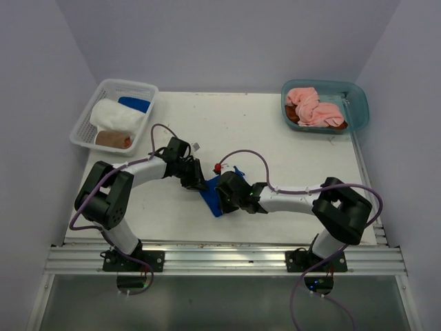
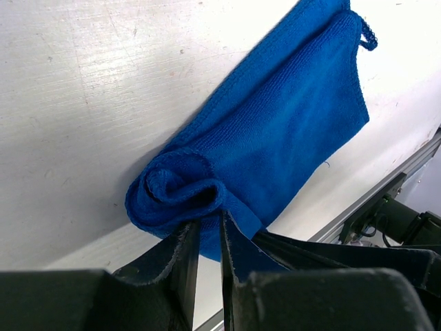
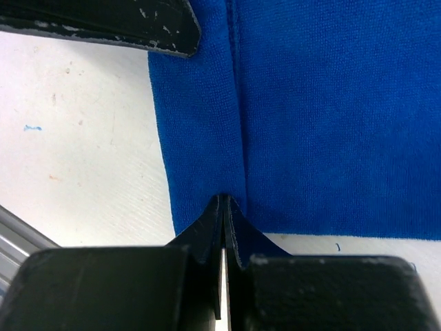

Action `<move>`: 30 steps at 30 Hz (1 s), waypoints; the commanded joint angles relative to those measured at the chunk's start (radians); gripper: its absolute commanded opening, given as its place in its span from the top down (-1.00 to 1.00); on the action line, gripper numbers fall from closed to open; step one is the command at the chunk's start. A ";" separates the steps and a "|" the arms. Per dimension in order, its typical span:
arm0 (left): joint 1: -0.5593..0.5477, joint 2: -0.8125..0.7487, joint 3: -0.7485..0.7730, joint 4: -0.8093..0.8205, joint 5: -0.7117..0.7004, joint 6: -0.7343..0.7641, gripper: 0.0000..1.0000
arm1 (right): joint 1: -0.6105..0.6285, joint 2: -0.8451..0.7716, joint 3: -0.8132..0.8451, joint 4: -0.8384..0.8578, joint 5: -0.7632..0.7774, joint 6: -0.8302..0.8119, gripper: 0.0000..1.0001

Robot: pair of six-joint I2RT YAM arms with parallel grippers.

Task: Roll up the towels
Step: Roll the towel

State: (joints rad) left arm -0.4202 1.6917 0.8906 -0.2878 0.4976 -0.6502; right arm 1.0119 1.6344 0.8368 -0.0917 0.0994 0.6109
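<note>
The left gripper (image 2: 210, 231) is closed narrowly on the curled end of the blue towel (image 2: 289, 131), which is laid mid-surface (image 2: 83, 103). The right gripper (image 3: 224, 207) is shut, its tips set at an edge of the flat part. Rolling is judged barely begun, with about one turn formed. Next, the curl should be wound along the flat part while this is pinned. Pink towels (image 1: 313, 107) are seen in the teal tub (image 1: 358, 114) at 2 o'clock.
</note>
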 commanded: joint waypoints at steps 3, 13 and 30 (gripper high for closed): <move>-0.002 -0.007 0.031 -0.011 -0.022 0.032 0.59 | 0.085 -0.057 0.143 -0.198 0.187 -0.071 1.00; -0.002 -0.013 0.036 -0.019 -0.024 0.035 0.59 | 0.237 0.128 0.389 -0.385 0.482 -0.189 0.29; -0.002 -0.032 0.022 -0.030 -0.031 0.043 0.60 | 0.229 0.303 0.366 -0.299 0.476 -0.188 0.07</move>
State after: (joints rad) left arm -0.4202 1.6905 0.8974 -0.3073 0.4900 -0.6418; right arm 1.2446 1.9148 1.2114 -0.4156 0.5556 0.4156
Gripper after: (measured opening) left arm 0.205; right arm 0.462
